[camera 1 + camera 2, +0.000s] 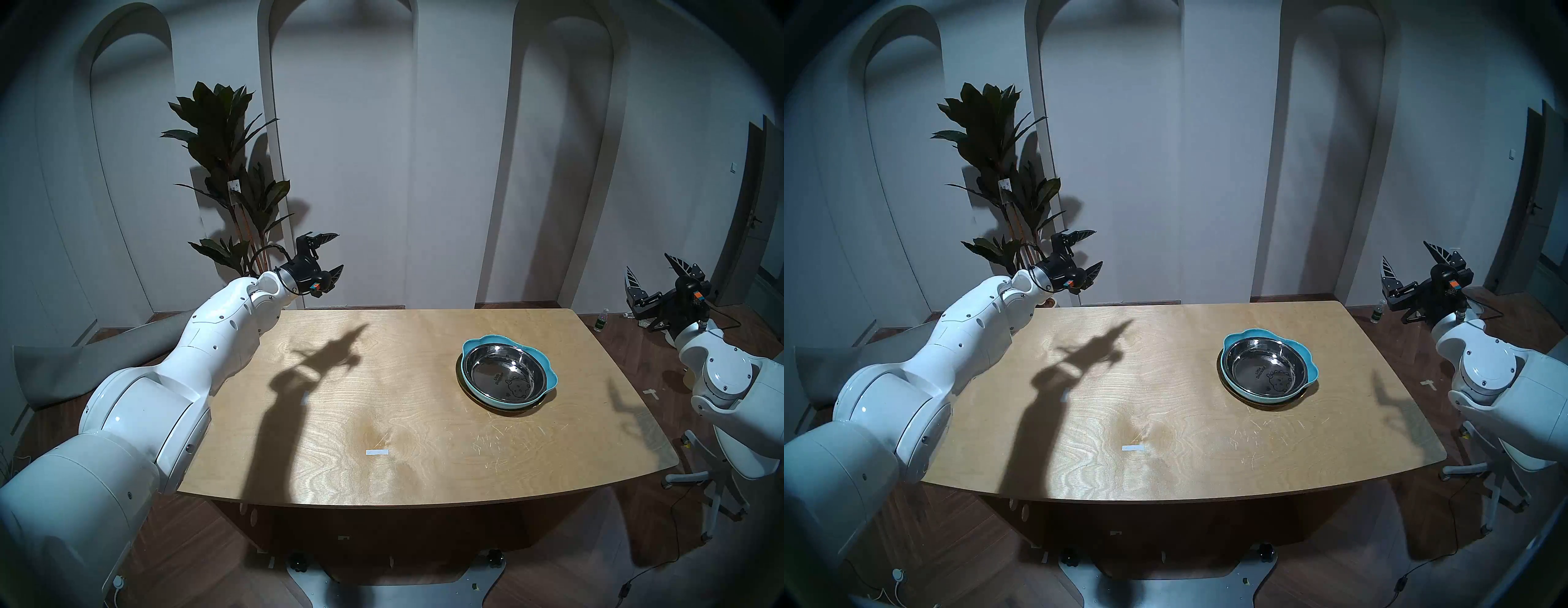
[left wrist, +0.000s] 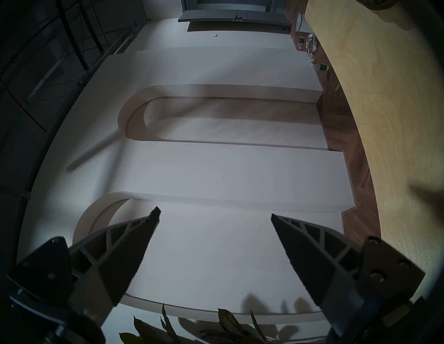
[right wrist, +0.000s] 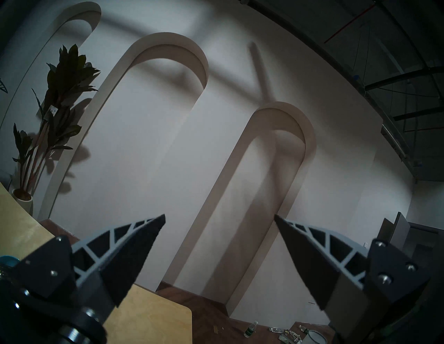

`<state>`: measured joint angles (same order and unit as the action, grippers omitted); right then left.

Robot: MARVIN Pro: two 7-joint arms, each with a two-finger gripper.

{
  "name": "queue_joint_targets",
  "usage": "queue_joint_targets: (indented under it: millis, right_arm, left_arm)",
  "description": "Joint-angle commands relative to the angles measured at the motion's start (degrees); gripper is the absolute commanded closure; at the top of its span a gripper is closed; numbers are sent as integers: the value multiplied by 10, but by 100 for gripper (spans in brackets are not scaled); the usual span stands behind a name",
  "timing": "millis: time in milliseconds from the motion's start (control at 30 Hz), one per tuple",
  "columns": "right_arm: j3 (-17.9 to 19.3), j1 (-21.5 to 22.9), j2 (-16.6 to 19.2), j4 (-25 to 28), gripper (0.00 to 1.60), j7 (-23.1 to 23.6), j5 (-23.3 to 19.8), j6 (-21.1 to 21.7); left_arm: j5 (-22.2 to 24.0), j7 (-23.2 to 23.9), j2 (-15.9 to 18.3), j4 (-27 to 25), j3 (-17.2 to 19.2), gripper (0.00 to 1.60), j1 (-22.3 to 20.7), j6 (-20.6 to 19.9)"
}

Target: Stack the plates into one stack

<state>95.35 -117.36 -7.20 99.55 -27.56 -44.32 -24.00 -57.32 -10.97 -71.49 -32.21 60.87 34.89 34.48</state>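
Plates stacked, both arms clear of the table, nothing held.

Steel dish sits nested in the blue dish, with a thin dark-gold plate edge showing under the near rim; the stack is on the table, well apart from both sets of fingers, below and right of the left ones, below and left of the right ones. Left gripper is spread wide and empty, raised off the far-left corner near the plant. Right gripper is spread wide and empty, off the right edge. Task looks done. Risk: the blue dish looks off-centre on the gold plate, so a table bump or an arm sweeping low across could shift or tip the stack.
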Motion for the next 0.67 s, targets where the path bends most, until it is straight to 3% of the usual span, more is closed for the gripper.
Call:
queue_joint_targets:
  millis: [0,633]
  right_arm:
    - [5,16,7,-1,0,10,-9,5]
    - [-2,35,8,-9,0,50,-41,35]
  left_arm:
    - [0,-10,0,-11,4,0,-10,-2]
    - [0,-19,2,-18,5,0,-3,-7]
